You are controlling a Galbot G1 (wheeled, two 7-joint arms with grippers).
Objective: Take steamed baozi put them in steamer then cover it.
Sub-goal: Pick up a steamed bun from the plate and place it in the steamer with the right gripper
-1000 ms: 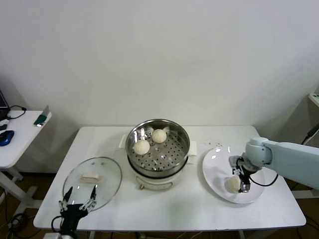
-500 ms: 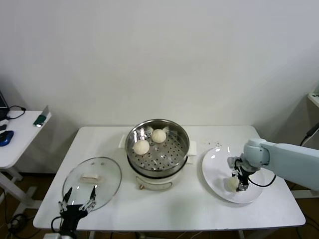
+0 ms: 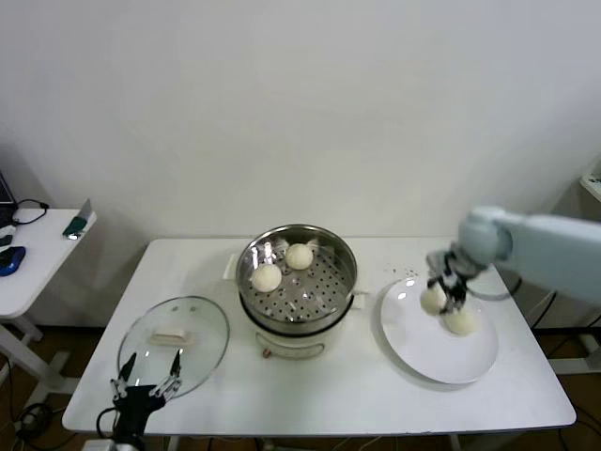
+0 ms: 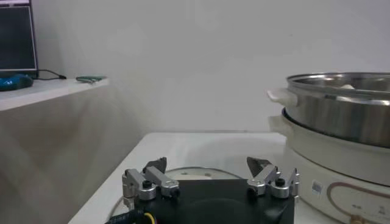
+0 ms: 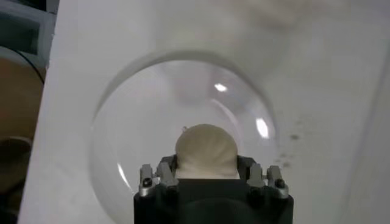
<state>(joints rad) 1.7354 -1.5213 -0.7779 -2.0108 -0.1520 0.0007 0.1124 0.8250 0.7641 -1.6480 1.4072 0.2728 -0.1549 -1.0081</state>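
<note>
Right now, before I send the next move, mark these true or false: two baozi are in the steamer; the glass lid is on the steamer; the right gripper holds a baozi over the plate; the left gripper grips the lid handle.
1. Two baozi are in the steamer: true.
2. The glass lid is on the steamer: false. It lies flat on the table, to the steamer's left.
3. The right gripper holds a baozi over the white plate: true.
4. The left gripper grips the lid handle: false. It is open at the lid's near edge, holding nothing.
</note>
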